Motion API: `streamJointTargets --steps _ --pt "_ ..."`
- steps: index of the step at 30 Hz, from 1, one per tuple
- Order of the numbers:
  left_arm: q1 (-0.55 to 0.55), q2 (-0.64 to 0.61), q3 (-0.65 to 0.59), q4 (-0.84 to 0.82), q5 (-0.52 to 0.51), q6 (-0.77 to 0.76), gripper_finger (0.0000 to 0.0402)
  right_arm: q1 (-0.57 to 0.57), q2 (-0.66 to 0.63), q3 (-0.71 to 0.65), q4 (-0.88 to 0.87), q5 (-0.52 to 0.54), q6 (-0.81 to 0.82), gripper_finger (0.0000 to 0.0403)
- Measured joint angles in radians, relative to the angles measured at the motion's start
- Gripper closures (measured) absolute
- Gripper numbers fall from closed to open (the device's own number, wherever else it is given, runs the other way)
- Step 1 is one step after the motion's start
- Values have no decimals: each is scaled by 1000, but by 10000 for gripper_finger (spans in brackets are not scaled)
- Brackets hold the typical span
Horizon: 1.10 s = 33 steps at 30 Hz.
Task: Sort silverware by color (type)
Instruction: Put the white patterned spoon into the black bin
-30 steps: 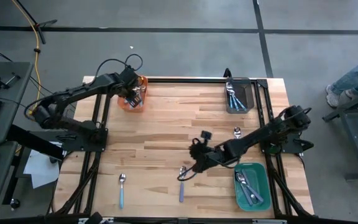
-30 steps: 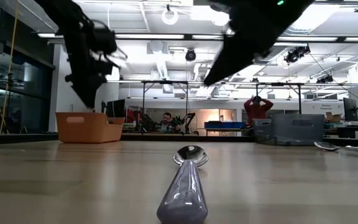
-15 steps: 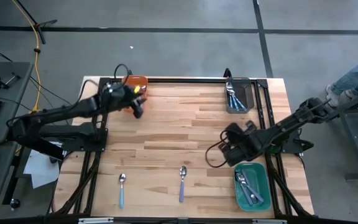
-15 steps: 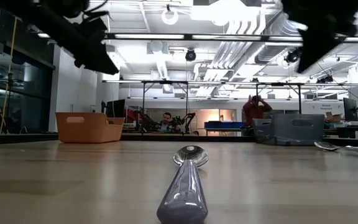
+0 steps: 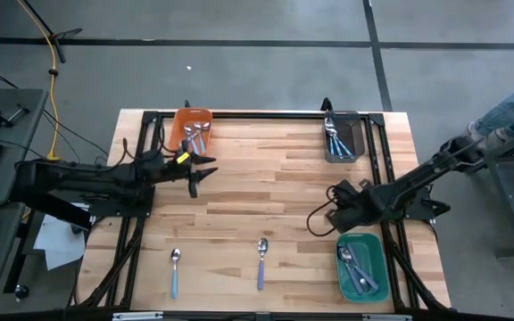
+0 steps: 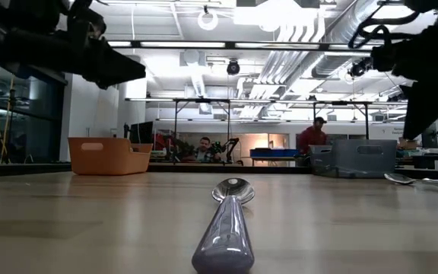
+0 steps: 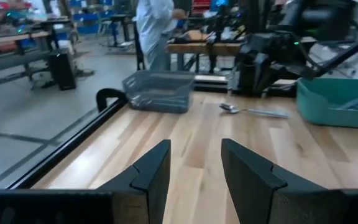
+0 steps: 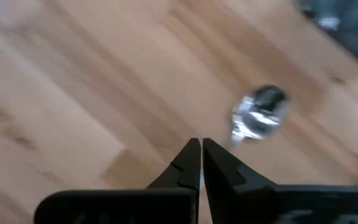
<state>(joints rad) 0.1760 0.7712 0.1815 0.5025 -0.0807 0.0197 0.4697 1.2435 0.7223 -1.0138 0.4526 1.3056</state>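
Observation:
My left gripper (image 5: 200, 176) (image 7: 194, 146) is open and empty, raised above the table (image 5: 257, 178) just near of the orange bin (image 5: 193, 129), which holds spoons. My right gripper (image 5: 333, 194) (image 8: 197, 144) is shut and hangs above the table by a spoon (image 8: 260, 115) (image 7: 253, 111) that lies flat near the teal bin (image 5: 361, 267). In the high view the gripper covers that spoon. Two more spoons lie flat near the table's near edge: a light-blue-handled one (image 5: 175, 267) and a purple-handled one (image 5: 261, 259) (image 6: 226, 221).
A grey bin (image 5: 342, 135) with blue-handled utensils stands at the far right; the teal bin at the near right holds several utensils. A black frame (image 5: 266, 114) borders the table. Bare wood spreads across the middle. People stand in the room beyond.
My left gripper has drawn back from over the orange bin toward the near edge. My right gripper has swung from beside the purple-handled spoon toward the table's right and far side. Both near spoons have stayed in place.

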Motion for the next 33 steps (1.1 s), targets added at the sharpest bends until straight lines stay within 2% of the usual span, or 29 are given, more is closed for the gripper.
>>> streamJointTargets --steps 3,7,15,19,23,33 --pt "-29 0 -15 18 0 1 266 -14 -115 -97 143 -17 -25 402" --pt "-60 0 -15 27 0 2 266 -56 -201 -185 167 -80 90 391" --pt "-99 0 -15 27 -6 3 266 -159 -174 -252 171 -127 217 287" --pt "-106 0 -15 27 -7 3 266 -209 -160 -267 205 -143 213 260" --pt "-107 0 -15 23 -9 5 266 -249 -144 -268 233 -169 179 266" --pt "-107 0 -15 11 -9 10 266 -330 -41 -266 278 -245 100 311"
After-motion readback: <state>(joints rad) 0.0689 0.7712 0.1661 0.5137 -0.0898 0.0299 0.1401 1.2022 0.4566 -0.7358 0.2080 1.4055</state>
